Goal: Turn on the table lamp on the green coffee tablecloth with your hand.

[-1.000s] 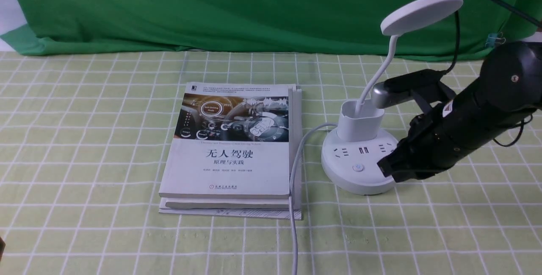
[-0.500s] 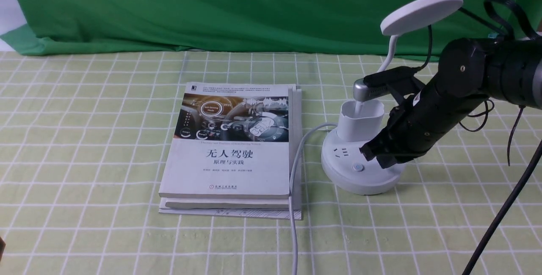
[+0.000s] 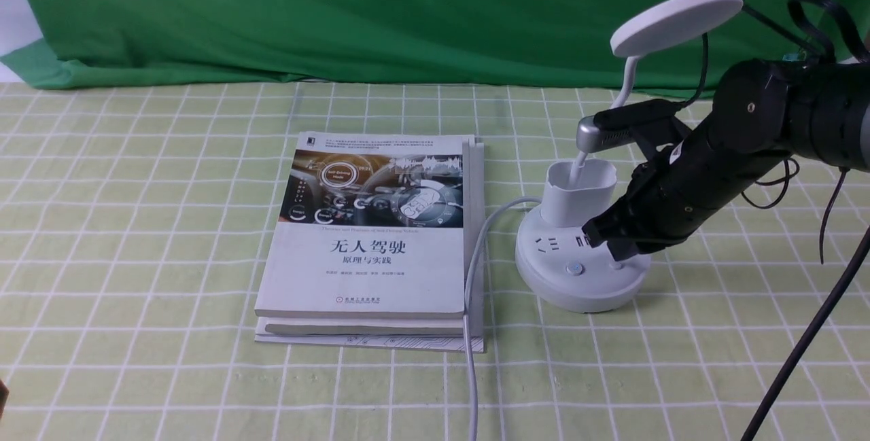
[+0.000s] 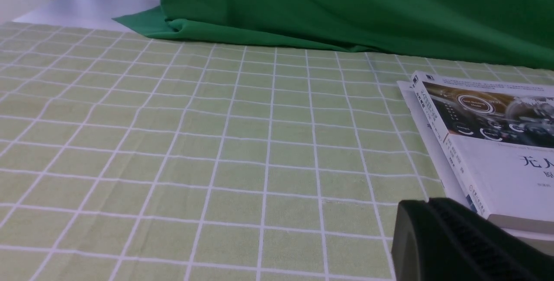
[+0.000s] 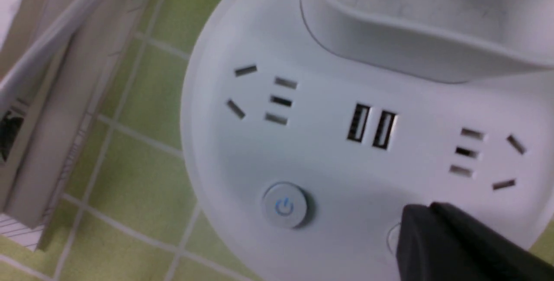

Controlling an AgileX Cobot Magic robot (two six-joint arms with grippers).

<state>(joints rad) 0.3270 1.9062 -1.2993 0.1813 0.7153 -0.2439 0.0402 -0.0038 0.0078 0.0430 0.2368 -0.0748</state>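
The white table lamp (image 3: 578, 281) stands on the green coffee tablecloth (image 3: 170, 257) at the right, its disc head (image 3: 676, 20) unlit. My right gripper (image 3: 601, 237), the hand, is shut and empty, with its tip just over the right part of the lamp's round base. In the right wrist view the shut tip (image 5: 417, 220) covers most of a second round button, right of the blue-marked power button (image 5: 284, 206). I cannot tell whether it touches. My left gripper (image 4: 426, 205) is shut and empty, well above the cloth, away from the book.
A stack of books (image 3: 370, 244) lies left of the lamp and also shows in the left wrist view (image 4: 489, 142). The lamp's white cable (image 3: 469, 332) runs along the books toward the front edge. The dark green backdrop cloth (image 3: 408, 13) hangs at the back.
My right gripper has swung left from beside the lamp's base to over its top, then risen slightly. The lamp, books and cable have not moved.
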